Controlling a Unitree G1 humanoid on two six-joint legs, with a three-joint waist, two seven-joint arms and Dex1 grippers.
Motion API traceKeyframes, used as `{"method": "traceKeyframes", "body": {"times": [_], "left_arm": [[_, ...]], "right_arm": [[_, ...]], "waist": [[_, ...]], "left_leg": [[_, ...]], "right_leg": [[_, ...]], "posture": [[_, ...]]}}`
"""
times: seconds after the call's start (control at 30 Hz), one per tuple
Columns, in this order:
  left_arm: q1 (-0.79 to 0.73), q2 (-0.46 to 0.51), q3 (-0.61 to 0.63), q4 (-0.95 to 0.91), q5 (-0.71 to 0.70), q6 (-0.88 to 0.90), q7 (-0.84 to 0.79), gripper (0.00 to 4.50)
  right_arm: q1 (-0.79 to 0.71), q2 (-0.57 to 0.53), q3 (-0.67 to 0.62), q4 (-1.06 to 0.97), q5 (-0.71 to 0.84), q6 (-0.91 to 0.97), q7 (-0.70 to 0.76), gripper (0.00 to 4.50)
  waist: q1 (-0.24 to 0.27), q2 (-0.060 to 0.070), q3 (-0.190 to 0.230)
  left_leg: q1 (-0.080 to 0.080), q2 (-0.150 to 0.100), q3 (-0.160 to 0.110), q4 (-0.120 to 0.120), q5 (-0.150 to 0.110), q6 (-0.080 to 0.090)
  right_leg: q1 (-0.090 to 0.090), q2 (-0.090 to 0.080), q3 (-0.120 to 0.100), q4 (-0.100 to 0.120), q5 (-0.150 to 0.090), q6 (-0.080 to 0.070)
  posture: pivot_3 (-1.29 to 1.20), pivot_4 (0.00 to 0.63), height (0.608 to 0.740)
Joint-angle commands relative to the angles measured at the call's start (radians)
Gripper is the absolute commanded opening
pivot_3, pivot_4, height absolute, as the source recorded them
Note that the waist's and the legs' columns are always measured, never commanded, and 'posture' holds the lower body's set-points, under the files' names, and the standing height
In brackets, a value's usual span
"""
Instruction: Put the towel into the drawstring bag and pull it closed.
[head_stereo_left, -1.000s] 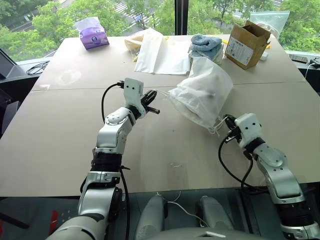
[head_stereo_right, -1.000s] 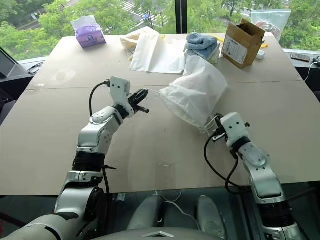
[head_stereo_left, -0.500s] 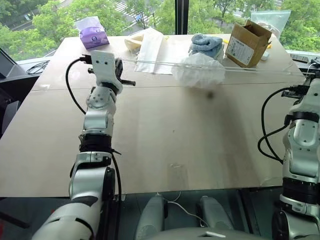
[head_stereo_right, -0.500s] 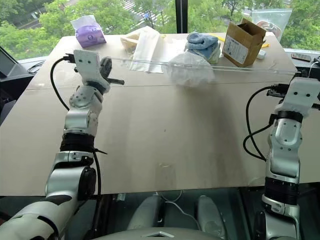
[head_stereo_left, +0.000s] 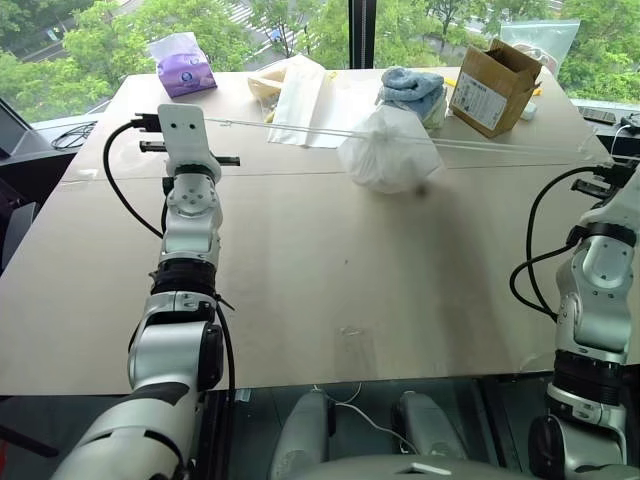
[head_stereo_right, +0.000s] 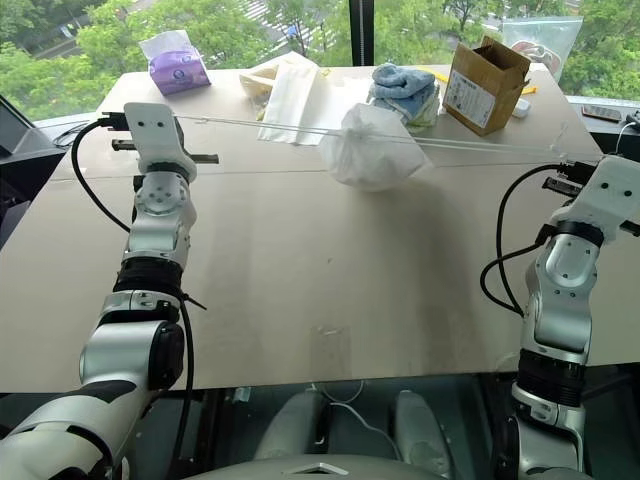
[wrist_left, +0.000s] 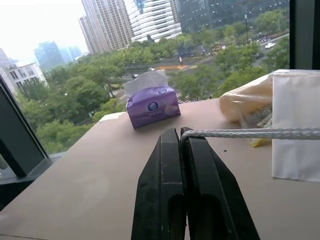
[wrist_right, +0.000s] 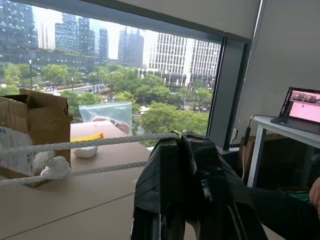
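Left eye view takes in a wide tan table (head_stereo_left: 330, 270) set against a window. At the far left corner sits a purple tissue pack (head_stereo_left: 182, 65). Just nearer than it, the left gripper (head_stereo_left: 222, 160) is raised over the left part of the table, its two black fingers pressed together on the end of a white cord (head_stereo_left: 290, 128); the left wrist view shows that cord (wrist_left: 250, 133) coming out from between the closed fingertips and running off sideways. The cord runs taut across the table to the drawstring bag (head_stereo_left: 388, 150), which is bunched into a rounded white bundle, its mouth gathered tight where the cords meet, above the middle of the table toward the far side. The towel can be seen. Behind the bag lie flat white bags (head_stereo_left: 310, 100) and a pile of blue and pale towels (head_stereo_left: 412, 88). To the right of that pile stands an open cardboard box (head_stereo_left: 492, 85), with a clear plastic bag (head_stereo_left: 540, 42) behind it. From the drawstring bag a second stretch of cord (head_stereo_left: 510, 146) goes tight to the right gripper (wrist_right: 182, 140), which is held up at the table's right edge; its fingers are clamped shut on two strands of cord (wrist_right: 90, 142). Beyond it a laptop (wrist_right: 302, 107) sits on a white desk.
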Motion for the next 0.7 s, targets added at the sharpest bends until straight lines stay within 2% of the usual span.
{"method": "traceKeyframes", "body": {"times": [0.03, 0.1, 0.2, 0.4, 0.57, 0.7], "left_arm": [[0.031, -0.001, 0.061, -0.056, -0.168, 0.031, -0.266, 0.00], [0.062, -0.030, 0.015, -0.146, -0.230, 0.034, -0.441, 0.00], [0.090, -0.013, 0.020, -0.244, -0.253, -0.016, -0.534, 0.00], [-0.065, 0.061, 0.124, -0.180, -0.239, -0.144, -0.465, 0.00], [-0.003, 0.048, 0.075, -0.205, -0.237, -0.134, -0.574, 0.00], [0.138, 0.034, 0.041, -0.300, -0.237, -0.065, -0.628, 0.00]], "right_arm": [[0.021, -0.065, -0.133, -0.054, 0.180, 0.048, 0.144, 0.03], [0.031, -0.088, -0.094, -0.091, 0.256, 0.067, 0.248, 0.03], [0.023, -0.141, -0.114, -0.143, 0.289, 0.071, 0.289, 0.03], [-0.038, -0.240, -0.212, -0.112, 0.240, 0.027, 0.236, 0.03], [0.011, -0.212, -0.163, -0.124, 0.314, 0.082, 0.321, 0.03], [0.155, -0.245, -0.046, -0.189, 0.408, 0.228, 0.509, 1.23]], "waist": [[0.000, 0.000, 0.000], [0.003, 0.000, 0.000], [-0.001, 0.001, 0.000], [-0.002, 0.000, 0.000], [-0.001, 0.006, -0.006], [-0.002, 0.005, -0.006]], "left_leg": [[0.000, 0.000, 0.000, 0.000, 0.000, 0.000], [0.000, 0.000, 0.002, 0.000, 0.000, 0.000], [0.000, 0.000, 0.002, -0.001, 0.000, 0.000], [0.000, 0.000, 0.002, 0.000, 0.000, 0.000], [0.003, 0.000, 0.003, -0.001, -0.001, 0.001], [0.002, 0.000, 0.002, 0.000, -0.001, 0.001]], "right_leg": [[0.000, 0.000, 0.000, 0.000, 0.000, 0.000], [0.001, 0.000, 0.000, -0.001, 0.000, 0.000], [0.000, 0.000, 0.000, -0.001, 0.000, 0.000], [0.000, 0.001, 0.001, 0.000, 0.000, 0.000], [0.004, 0.000, 0.001, -0.002, 0.000, 0.000], [0.002, 0.001, 0.000, -0.001, 0.000, 0.000]], "posture": [[0.00, 0.150, 0.740], [0.00, 0.150, 0.740], [0.00, 0.150, 0.740], [0.00, 0.150, 0.740], [0.00, 0.150, 0.740], [0.00, 0.150, 0.740]]}}
